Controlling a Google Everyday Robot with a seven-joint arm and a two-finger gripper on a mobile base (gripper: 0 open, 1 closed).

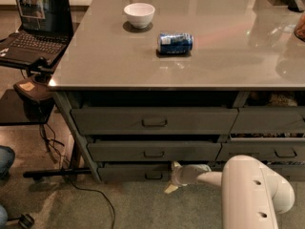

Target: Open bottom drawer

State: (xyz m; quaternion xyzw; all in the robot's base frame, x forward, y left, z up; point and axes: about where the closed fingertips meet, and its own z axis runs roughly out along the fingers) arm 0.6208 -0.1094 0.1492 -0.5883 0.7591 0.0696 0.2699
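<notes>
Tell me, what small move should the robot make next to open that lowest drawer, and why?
Probably close the gripper on the front edge of the bottom drawer, then pull it out. The gripper sits low at that drawer's front, just beside the handle rather than on it, and the drawer looks closed.

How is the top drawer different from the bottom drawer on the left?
The top drawer has a tall front; the bottom drawer has a slim one. The top drawer sits under the tabletop; the bottom drawer is by the floor, with the gripper beside its handle. Both are dark grey with centre loop handles.
</notes>
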